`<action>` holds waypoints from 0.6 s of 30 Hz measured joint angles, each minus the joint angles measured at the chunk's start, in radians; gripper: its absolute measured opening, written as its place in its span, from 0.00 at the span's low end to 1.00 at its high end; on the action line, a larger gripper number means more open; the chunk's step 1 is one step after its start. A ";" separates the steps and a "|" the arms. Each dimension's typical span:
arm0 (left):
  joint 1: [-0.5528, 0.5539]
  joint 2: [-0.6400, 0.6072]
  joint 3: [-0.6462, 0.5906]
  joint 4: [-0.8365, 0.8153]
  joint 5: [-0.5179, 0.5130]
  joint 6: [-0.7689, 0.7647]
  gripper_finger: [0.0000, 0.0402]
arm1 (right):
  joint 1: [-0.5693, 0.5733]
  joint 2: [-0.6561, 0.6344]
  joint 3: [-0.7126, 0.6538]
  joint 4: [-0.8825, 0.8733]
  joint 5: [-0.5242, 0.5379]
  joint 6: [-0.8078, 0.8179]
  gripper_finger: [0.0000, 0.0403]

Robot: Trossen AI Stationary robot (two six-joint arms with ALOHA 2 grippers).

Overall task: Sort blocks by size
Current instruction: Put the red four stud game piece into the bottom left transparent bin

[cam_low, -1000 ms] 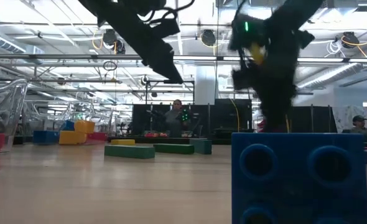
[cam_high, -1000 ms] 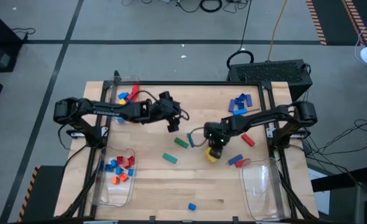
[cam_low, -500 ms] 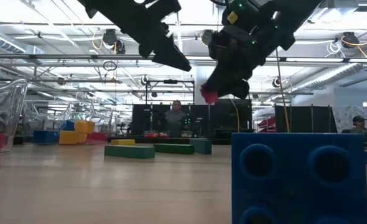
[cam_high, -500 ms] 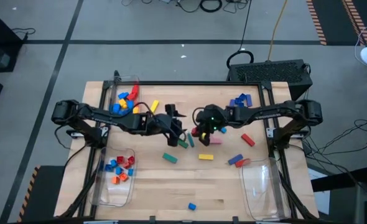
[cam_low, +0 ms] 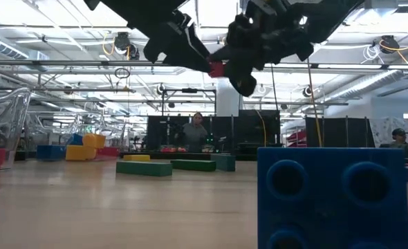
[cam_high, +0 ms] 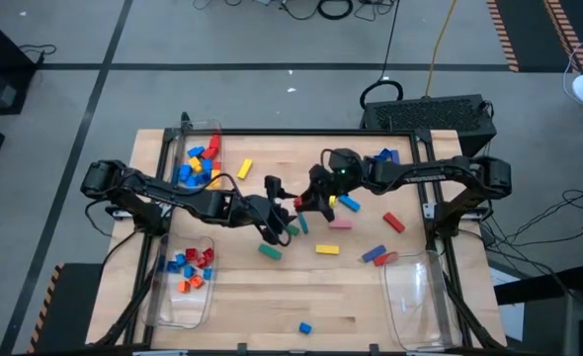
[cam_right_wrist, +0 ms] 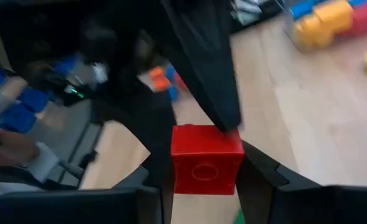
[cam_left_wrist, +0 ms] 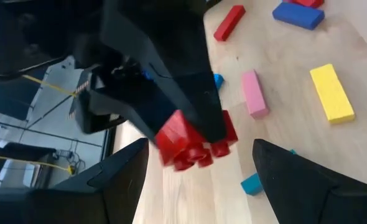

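Wooden counter (cam_high: 371, 297) in an open lab hall, bins at its corners.

Right jaws (cam_high: 304, 203) are clamped on a small red block (cam_right_wrist: 206, 158), lifted clear of the counter over its middle; the low view shows the red block (cam_low: 216, 68) hanging well above the surface. Left jaws (cam_high: 284, 223) stand wide apart with nothing between them, just beside the right jaws and aimed at the held block, which sits between the two left fingers (cam_left_wrist: 292, 174) in the left wrist view without touching them.

Right under and beside both jaws: a green brick (cam_high: 270, 251), a yellow brick (cam_high: 327, 249), a pink bar (cam_high: 340, 223) and a small blue piece (cam_high: 348, 204). Slightly farther out on the right arm's side: a red bar (cam_high: 394, 222) and a blue-and-red pair (cam_high: 374, 256). A yellow brick (cam_high: 245, 169) lies beyond the left jaws toward the back.

Farther out still: a clear bin (cam_high: 208, 133) with mixed blocks at the back on the left side, a second bin (cam_high: 163, 307) of small red, blue and orange cubes at the front left, a third bin (cam_high: 415, 307) at the front right. Blue bricks (cam_high: 380, 162) cluster behind the right arm. One small blue block (cam_high: 305, 327) lies alone at the front edge, well apart from both jaws.
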 joint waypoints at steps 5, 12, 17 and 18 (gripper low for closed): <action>0.001 0.000 0.000 0.046 0.003 0.007 0.72 | 0.004 0.000 0.000 0.094 -0.048 0.024 0.27; 0.001 0.000 0.000 0.096 -0.007 0.001 0.69 | 0.006 0.000 -0.001 0.125 -0.056 0.024 0.27; 0.001 0.000 0.000 0.100 -0.028 0.005 0.57 | 0.005 0.000 -0.001 0.142 -0.052 0.035 0.27; 0.001 0.000 0.000 0.099 -0.031 0.007 0.54 | 0.004 0.000 -0.001 0.144 -0.049 0.039 0.27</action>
